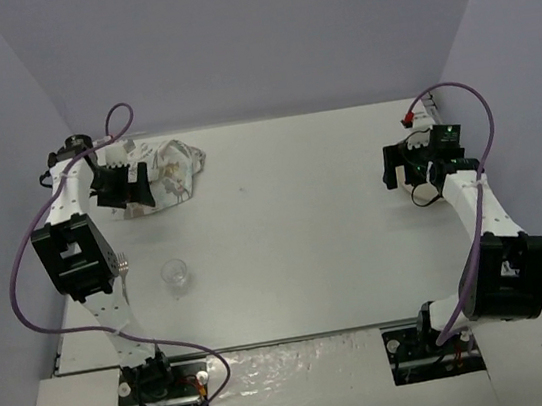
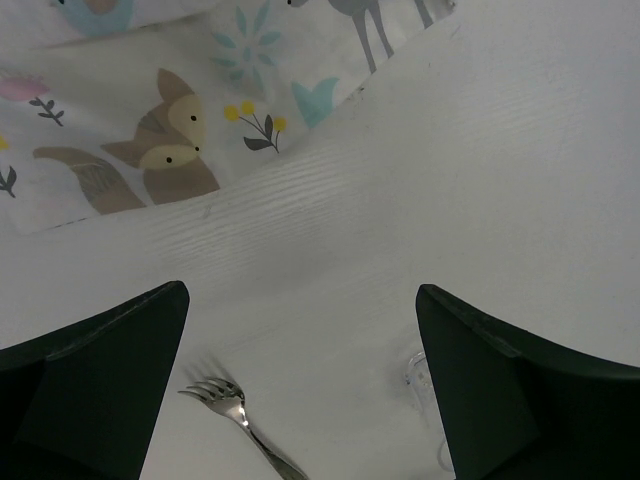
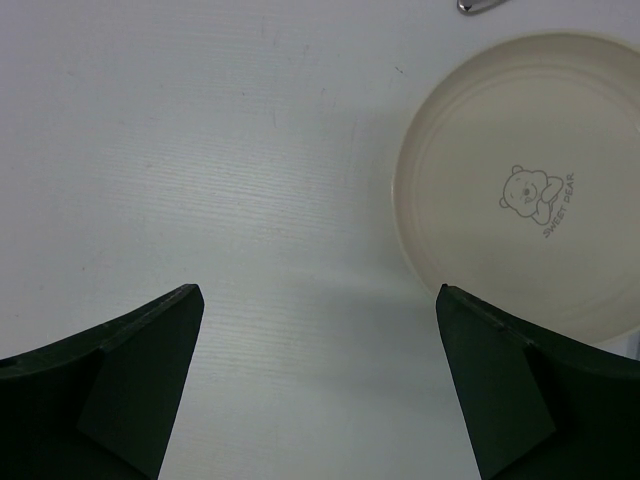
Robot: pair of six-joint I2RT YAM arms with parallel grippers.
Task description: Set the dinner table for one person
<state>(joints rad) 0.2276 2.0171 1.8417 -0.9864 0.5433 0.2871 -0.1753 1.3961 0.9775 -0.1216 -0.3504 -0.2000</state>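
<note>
The dinner table (image 1: 304, 219) is a plain off-white top. My left gripper (image 1: 123, 188) hangs open and empty at the far left, by a crumpled animal-print cloth (image 1: 171, 172). In the left wrist view the gripper (image 2: 300, 300) is above bare table, with the cloth (image 2: 150, 120) ahead, a metal fork (image 2: 235, 410) near the left finger and a clear glass (image 2: 420, 372) partly behind the right finger. The glass (image 1: 175, 273) stands upright. My right gripper (image 1: 400, 170) is open and empty; in its wrist view (image 3: 318, 295) a cream plate with a bear print (image 3: 530, 200) lies just right of it.
A shiny utensil tip (image 3: 478, 5) shows at the top edge of the right wrist view, beyond the plate. Purple cables loop over both arms. Grey walls close in the table on three sides. The plate is partly hidden under the right arm in the top view.
</note>
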